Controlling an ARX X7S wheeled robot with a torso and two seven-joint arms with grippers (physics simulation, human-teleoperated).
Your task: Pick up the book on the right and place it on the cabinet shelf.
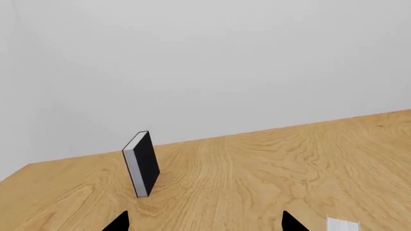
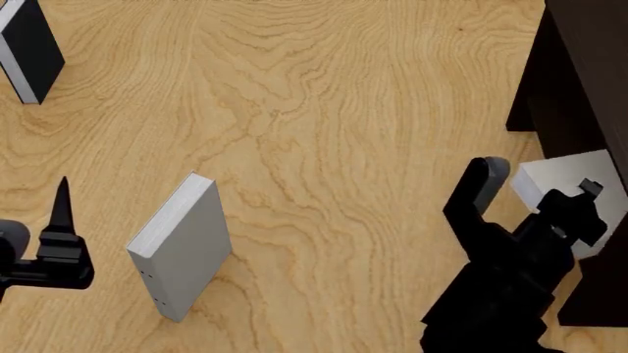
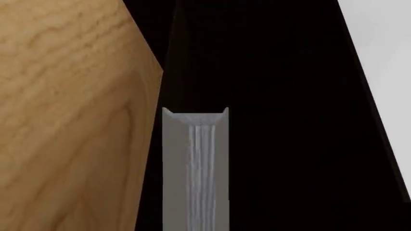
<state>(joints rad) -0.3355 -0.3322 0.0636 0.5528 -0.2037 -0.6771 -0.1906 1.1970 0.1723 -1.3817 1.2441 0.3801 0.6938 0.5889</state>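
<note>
The plain light-grey book (image 2: 559,176) is held upright between the fingers of my right gripper (image 2: 537,179), right beside the very dark cabinet (image 2: 589,66). In the right wrist view the book (image 3: 196,168) shows edge-on, white pages between grey covers, with the black cabinet (image 3: 289,96) behind and around it. The fingers there cannot be told from the dark wood. My left gripper (image 2: 59,243) hangs low at the left, open and empty. Its two black fingertips (image 1: 119,222) stand far apart over bare wood.
A grey book with small dark dots on its spine (image 2: 182,250) stands on the wooden table (image 2: 343,147) near my left gripper. A black-covered book (image 2: 29,51) stands at the far left, also in the left wrist view (image 1: 144,163). A plain white wall lies behind the table.
</note>
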